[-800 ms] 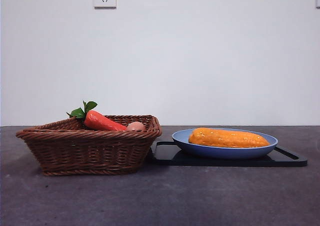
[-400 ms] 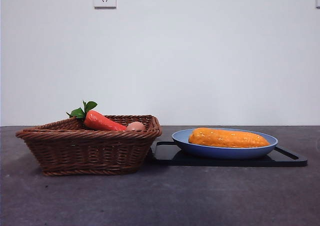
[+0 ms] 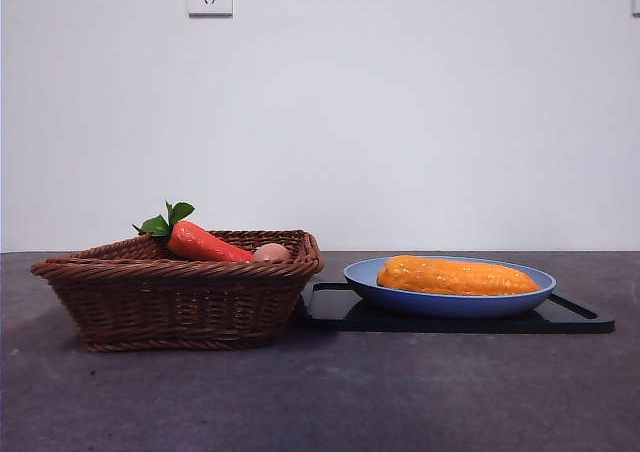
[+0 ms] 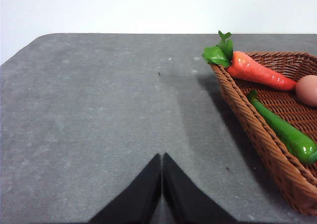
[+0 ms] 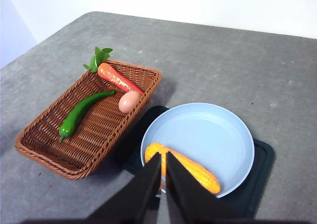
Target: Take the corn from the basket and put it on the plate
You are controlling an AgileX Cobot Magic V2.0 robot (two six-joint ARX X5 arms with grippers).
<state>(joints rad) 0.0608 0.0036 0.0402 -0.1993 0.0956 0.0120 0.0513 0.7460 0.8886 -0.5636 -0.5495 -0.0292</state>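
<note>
We note the corn (image 5: 184, 165) lying freed on the plate (image 5: 218, 130), long axis slanting across just beyond the right gripper (image 5: 163, 160), jaws pressed together and empty; the left gripper (image 4: 162, 160), likewise closed, waits beside the basket (image 4: 257, 135).

Green pepper (image 5: 81, 114) hidden in front view behind basket (image 3: 180, 297) wall. Egg (image 3: 271, 253) and carrot (image 3: 205, 243) only partly visible there over rim. In left wrist view basket cut off by picture edge. Right gripper (image 5: 163, 157) covers part of corn (image 5: 190, 170). Tray (image 5: 260, 177) mostly hidden under plate (image 5: 198, 135).
</note>
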